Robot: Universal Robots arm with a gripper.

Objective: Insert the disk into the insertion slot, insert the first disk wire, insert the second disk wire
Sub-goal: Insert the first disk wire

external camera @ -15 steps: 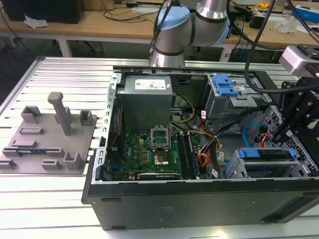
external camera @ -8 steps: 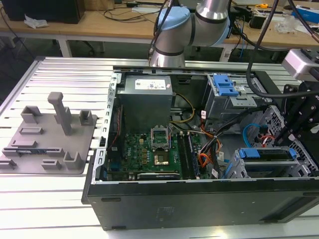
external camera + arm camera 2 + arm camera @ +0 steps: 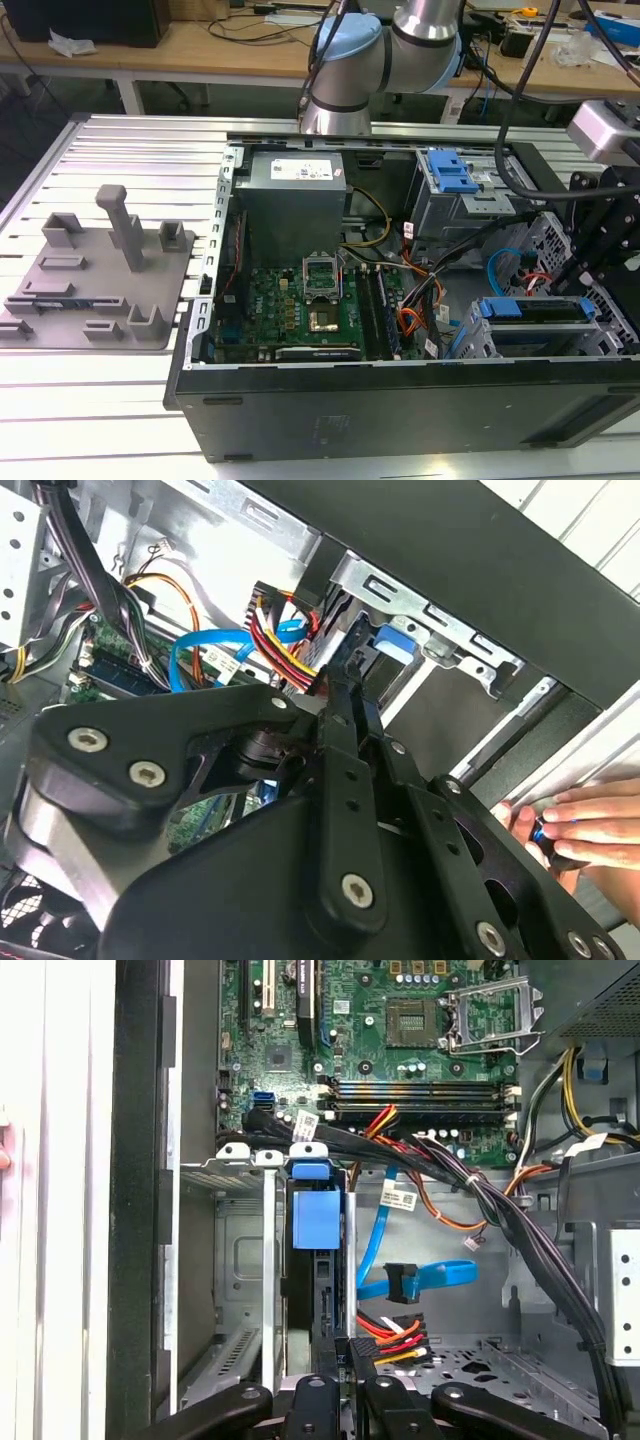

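Fingers (image 3: 342,742) of the gripper (image 3: 350,675) stand drawn close together, apparently nipping the black plug of the red-yellow-orange wire bundle (image 3: 400,1332). It is just beside the disk (image 3: 318,1222), which sits in the insertion slot (image 3: 240,1260) at the case's near corner, on the exterior view's right. I judge the plug small, stiff and light and its leads springy. It is best gripped by its hard body, since the wires' pull could twist it.
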